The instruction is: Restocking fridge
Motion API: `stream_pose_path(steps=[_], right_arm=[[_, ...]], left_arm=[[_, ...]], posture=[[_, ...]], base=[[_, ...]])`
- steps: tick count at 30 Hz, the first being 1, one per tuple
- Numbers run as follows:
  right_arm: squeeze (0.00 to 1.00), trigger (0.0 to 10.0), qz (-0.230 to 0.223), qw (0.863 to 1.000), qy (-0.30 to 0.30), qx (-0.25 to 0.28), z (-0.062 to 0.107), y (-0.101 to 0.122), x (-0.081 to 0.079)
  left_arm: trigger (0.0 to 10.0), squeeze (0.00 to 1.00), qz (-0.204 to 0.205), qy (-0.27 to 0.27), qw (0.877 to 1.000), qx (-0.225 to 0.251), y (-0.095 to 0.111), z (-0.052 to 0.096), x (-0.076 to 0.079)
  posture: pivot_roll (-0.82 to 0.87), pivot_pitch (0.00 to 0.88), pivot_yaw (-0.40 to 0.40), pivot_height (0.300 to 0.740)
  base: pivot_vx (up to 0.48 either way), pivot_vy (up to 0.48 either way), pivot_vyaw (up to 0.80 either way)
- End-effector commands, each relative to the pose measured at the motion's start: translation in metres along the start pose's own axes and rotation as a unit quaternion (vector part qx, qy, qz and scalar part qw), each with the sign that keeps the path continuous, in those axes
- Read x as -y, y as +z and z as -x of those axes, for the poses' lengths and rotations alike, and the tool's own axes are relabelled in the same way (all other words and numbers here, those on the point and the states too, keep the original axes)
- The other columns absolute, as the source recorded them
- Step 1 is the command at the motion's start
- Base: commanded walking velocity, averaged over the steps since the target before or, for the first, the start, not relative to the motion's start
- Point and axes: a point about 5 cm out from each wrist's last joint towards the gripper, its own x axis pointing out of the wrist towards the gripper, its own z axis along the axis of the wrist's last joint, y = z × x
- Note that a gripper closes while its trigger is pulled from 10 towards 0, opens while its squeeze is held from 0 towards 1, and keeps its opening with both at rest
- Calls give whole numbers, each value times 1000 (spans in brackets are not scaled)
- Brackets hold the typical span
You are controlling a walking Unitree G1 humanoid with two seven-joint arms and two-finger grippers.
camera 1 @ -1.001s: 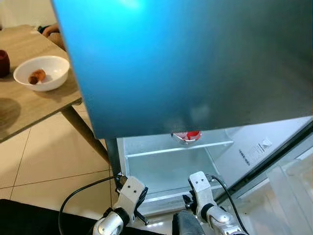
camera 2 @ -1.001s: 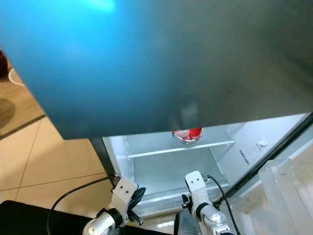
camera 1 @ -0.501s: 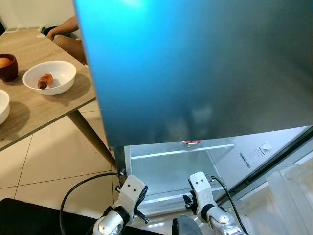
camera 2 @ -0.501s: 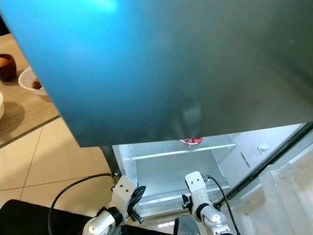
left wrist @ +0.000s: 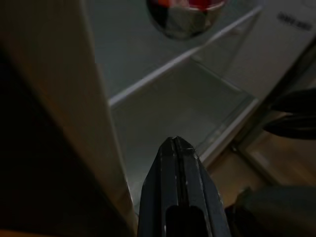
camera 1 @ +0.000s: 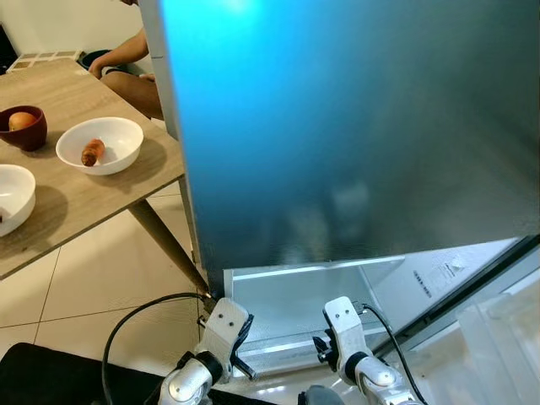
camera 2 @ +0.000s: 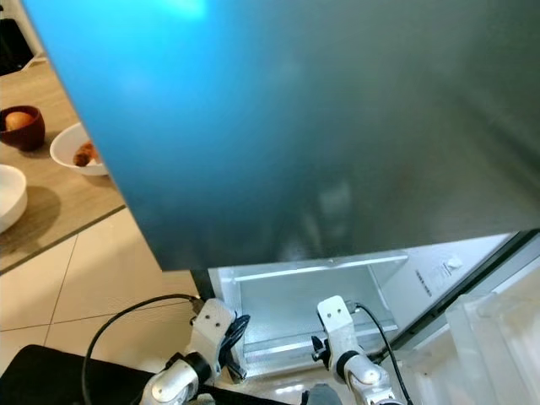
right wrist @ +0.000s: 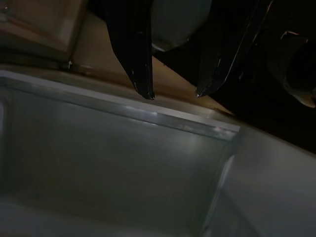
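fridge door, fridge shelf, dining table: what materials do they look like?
Fridge door: likely brushed or coated metal; smooth satin sheen, soft blue reflection.
Fridge shelf: probably clear glass or plastic with a white edge trim.
Dining table: wood or wood-look laminate; visible grain, matte.

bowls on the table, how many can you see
3: a dark red bowl holding a round fruit at the far edge, a white bowl with a brown item beside it, and another white bowl nearer, cut off by the frame. More may sit outside the picture.
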Motion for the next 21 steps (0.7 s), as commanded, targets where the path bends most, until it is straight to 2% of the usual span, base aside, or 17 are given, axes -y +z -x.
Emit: stream_pose_path(steps=[1,19,20,21], right_arm=[[0,10000,2,1000,1,-12,2,-7,-2],[0,10000,2,1000,2,-9,2,-6,-2],[0,10000,-19,1000,12,-7,3,-7,-2],[0,10000,-16,1000,12,-9,3,-8,-2]], left_arm=[[10000,0,1,-2,1000,5,2,-2,2],[10000,0,-1,-1,1000,6,2,-2,1],[10000,0,-2,-2,1000,5,2,-2,1],[10000,0,-3,-2,1000,5,2,-2,1]], posture=[[-105,92,-73,686],[-104,94,-72,686],[-104,95,-71,686],[-104,95,-70,696]], base=[[0,0,0],[0,0,0],[0,0,0],[0,0,0]])
